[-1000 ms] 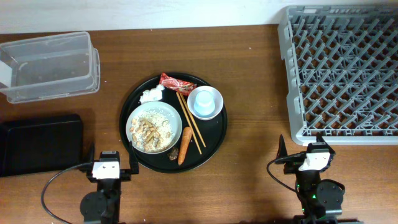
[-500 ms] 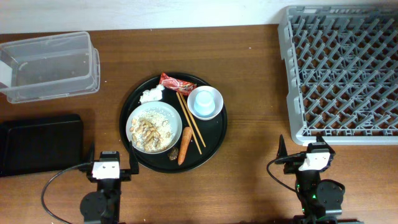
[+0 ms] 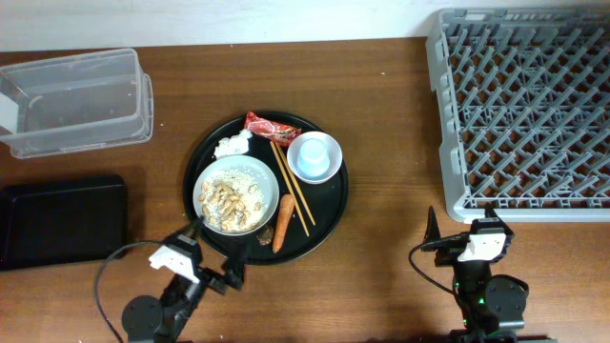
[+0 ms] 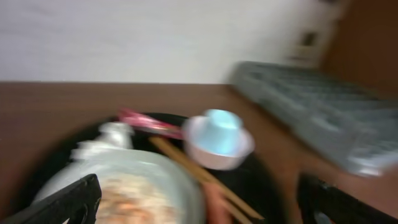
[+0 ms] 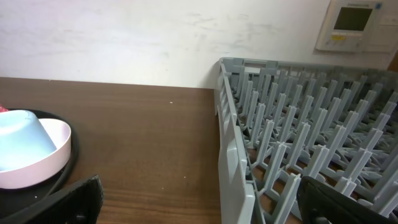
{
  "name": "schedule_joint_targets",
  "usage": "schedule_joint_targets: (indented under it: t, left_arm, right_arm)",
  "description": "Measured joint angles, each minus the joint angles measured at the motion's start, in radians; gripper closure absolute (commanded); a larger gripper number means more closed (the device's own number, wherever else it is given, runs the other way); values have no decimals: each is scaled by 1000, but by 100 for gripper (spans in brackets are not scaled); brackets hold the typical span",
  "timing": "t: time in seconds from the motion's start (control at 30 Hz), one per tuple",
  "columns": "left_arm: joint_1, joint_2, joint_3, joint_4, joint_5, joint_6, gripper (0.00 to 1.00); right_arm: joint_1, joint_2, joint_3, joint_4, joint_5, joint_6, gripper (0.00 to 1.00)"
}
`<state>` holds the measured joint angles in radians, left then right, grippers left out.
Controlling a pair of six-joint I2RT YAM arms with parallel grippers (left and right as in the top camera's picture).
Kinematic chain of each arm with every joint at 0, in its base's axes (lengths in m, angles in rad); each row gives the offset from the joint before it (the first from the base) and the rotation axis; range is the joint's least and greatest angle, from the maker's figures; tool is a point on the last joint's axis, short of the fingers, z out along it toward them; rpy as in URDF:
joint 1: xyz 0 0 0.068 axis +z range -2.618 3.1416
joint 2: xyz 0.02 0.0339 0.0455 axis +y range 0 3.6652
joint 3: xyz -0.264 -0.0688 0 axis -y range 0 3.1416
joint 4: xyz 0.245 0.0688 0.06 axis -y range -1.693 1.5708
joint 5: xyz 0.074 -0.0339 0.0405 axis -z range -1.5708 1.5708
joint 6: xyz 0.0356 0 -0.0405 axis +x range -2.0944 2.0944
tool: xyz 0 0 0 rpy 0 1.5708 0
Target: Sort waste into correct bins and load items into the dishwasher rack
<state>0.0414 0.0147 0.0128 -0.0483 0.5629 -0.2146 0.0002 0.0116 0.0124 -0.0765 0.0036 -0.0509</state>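
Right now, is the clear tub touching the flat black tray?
Apart. The overhead view shows a strip of wooden table between the clear tub and the flat black tray.

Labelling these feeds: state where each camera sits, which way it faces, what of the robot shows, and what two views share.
Overhead: above the table, looking straight down on the round black tray and dishwasher rack; both arms show at the near edge.
Left wrist: low, facing across the tray toward the rack, blurred; the open left gripper frames the bottom corners.
Right wrist: low, facing the rack and wall; the open right gripper frames the bottom corners.
Shared: both wrist views show the light-blue cup and the rack.
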Motion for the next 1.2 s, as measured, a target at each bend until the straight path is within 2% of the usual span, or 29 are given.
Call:
schedule_joint_targets:
  t: [0.07, 0.23, 0.37, 0.5, 0.57, 0.63, 0.7, 0.83, 0.93, 1.03, 1.13, 1.2]
  left_arm:
    - [0, 0, 0, 0, 89, -34, 1]
    - [0, 0, 0, 65, 198, -115, 1]
    - [0, 2, 45, 40, 217, -164, 1]
    - [0, 94, 194, -60, 203, -170, 1]
    - [0, 180, 271, -125, 199, -154, 1]
    - [0, 342, 393, -220, 194, -132, 1]
    - [0, 512, 516, -349, 185, -72, 1]
    - [-19, 856, 811, -705, 124, 60, 1]
    - [-49, 1044, 987, -858, 45, 104, 1]
    - [-67, 1180, 1099, -876, 35, 118, 1]
    - [-74, 1236, 1112, -864, 64, 118, 1]
    - [-102, 1278, 1119, -865, 34, 116, 1]
  right_arm:
    - [0, 0, 0, 0, 0, 0, 2]
    - [0, 0, 0, 0, 0, 0, 2]
    - [0, 0, 0, 0, 0, 0, 2]
    - [0, 0, 0, 0, 0, 0, 2]
    - [0, 0, 0, 0, 0, 0, 2]
    - [0, 0, 0, -1, 0, -1, 2]
    - [0, 1, 0, 0, 0, -1, 2]
    - [0, 1, 0, 0, 0, 0, 2]
    - [0, 0, 0, 0, 0, -1, 2]
    - [0, 0, 0, 0, 0, 0, 2]
    - [0, 0, 0, 0, 0, 0, 2]
    - [0, 0, 0, 0, 0, 0, 2]
